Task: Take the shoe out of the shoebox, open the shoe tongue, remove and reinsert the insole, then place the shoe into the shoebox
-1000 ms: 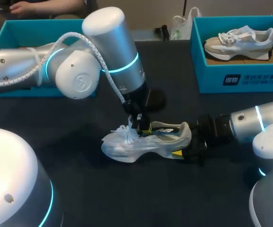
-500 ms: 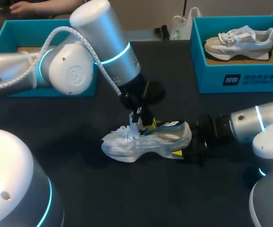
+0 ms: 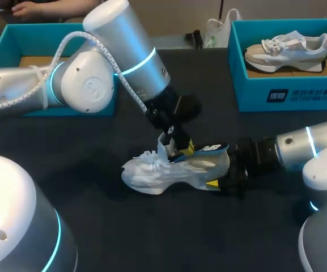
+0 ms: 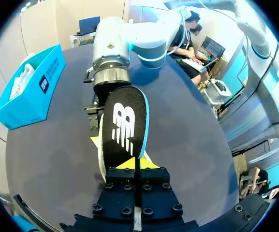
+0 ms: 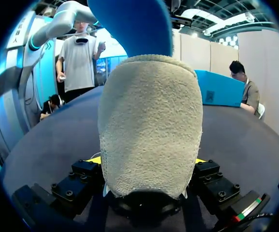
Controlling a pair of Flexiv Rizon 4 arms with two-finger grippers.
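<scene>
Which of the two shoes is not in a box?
The white shoe on the dark table; the other shoe lies inside the right blue box.

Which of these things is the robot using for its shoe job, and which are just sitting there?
For the job:
shoe, held at the heel by the right gripper
insole, pinched in the left gripper
left box, probably where the shoe goes

Just sitting there:
right box
second shoe, inside the right box
</scene>
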